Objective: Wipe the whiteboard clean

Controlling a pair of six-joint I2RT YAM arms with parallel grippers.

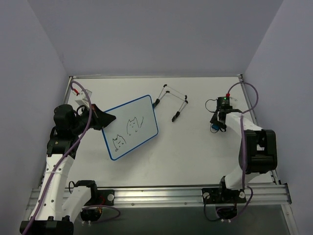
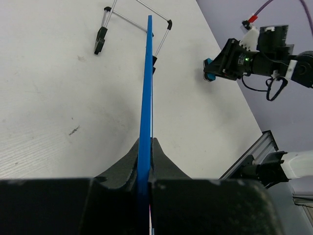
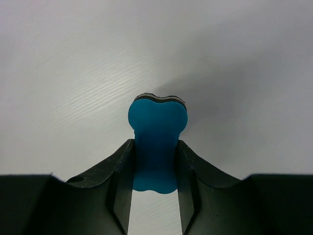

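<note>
The whiteboard (image 1: 131, 127), white with a blue rim and two black cat doodles, is held tilted above the table at centre left. My left gripper (image 1: 106, 119) is shut on its left edge. In the left wrist view the board shows edge-on as a blue strip (image 2: 145, 88) between the fingers (image 2: 161, 159). My right gripper (image 1: 215, 126) at the right is shut on the small blue bone-shaped eraser (image 3: 156, 142), which shows in the top view (image 1: 214, 127) low over the table. The eraser's dark pad faces away from the camera.
A thin wire stand with black feet (image 1: 172, 100) lies on the table behind the board, also in the left wrist view (image 2: 134, 22). The right arm (image 2: 254, 56) shows at the far right of that view. Purple walls enclose the table on three sides.
</note>
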